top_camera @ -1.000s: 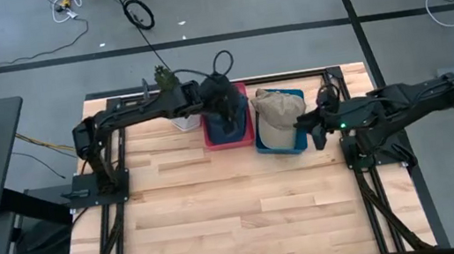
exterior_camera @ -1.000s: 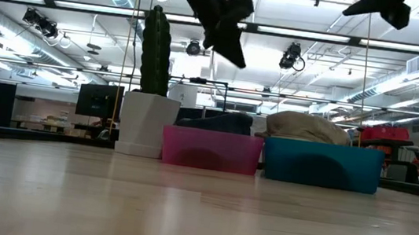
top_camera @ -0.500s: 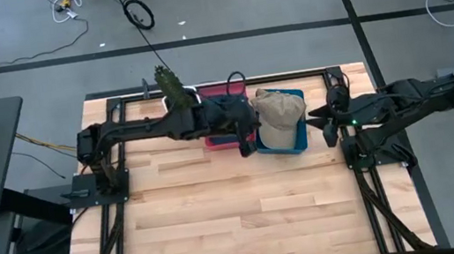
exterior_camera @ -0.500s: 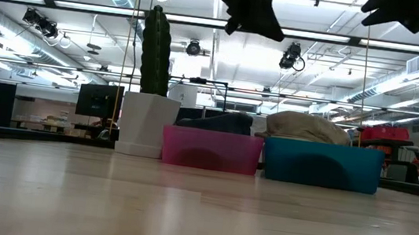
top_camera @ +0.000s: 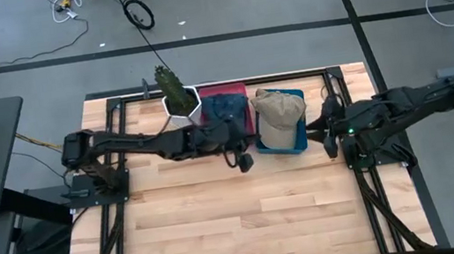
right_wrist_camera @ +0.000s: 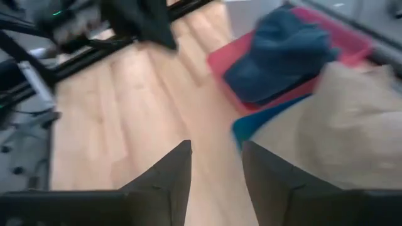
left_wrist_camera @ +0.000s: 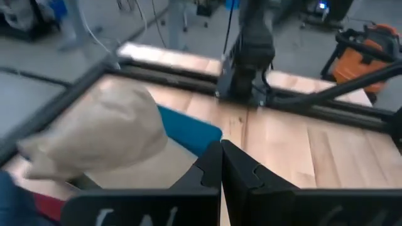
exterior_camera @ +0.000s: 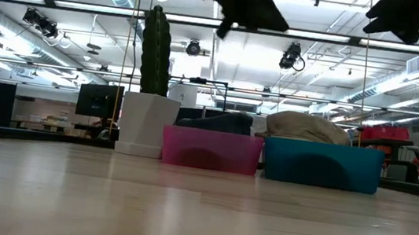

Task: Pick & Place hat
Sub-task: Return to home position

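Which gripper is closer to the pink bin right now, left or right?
Left. The left gripper hangs just off the pink bin's corner on the open-table side; the right gripper is past the blue bin, on its far side.

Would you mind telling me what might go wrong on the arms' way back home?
The shut left gripper hangs in front of the pink bin, its arm beside the potted cactus; swinging home, it might knock the pot. The brown cap bulges above the blue bin, with the open right gripper close by, so it could snag.
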{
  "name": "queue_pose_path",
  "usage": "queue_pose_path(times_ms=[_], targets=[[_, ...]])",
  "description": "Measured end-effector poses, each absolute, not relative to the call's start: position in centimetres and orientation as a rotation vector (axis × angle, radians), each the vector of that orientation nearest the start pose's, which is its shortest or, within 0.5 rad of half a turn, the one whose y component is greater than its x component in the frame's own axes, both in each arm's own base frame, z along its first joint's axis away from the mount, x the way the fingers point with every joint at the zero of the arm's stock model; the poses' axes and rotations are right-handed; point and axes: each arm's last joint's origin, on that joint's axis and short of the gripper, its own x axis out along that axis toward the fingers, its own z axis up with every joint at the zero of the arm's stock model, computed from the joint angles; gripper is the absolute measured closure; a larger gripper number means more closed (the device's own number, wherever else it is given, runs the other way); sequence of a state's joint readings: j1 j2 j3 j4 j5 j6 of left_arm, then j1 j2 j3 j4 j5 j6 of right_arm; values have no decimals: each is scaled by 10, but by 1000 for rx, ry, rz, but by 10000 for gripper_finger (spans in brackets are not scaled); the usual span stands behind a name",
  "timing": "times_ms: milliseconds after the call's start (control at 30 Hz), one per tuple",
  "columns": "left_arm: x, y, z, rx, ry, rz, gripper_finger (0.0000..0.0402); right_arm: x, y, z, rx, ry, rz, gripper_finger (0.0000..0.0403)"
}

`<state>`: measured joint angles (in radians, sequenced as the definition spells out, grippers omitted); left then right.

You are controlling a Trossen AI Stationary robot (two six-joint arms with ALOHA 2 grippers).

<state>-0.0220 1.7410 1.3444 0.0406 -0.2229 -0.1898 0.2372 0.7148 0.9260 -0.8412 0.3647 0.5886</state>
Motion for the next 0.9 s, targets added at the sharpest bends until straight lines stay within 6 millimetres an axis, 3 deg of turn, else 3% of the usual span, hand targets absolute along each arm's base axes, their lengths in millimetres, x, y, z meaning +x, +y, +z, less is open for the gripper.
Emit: queue_pose_path(times_ms=[100,233,400,600,900], targets=[[388,-7,307,-104,292,251,399,131,23,316,422,522,-241,266],[357,-4,309,-96,281,313,399,140,25,304,458,482,-219,287],[310,2,294,-149,203,391,399,146,26,299,457,478,-214,313],[257,5,281,-215,-15,380,399,150,24,300,449,460,-224,333],[193,6,264,-202,-172,396,399,151,21,300,455,451,-248,344]])
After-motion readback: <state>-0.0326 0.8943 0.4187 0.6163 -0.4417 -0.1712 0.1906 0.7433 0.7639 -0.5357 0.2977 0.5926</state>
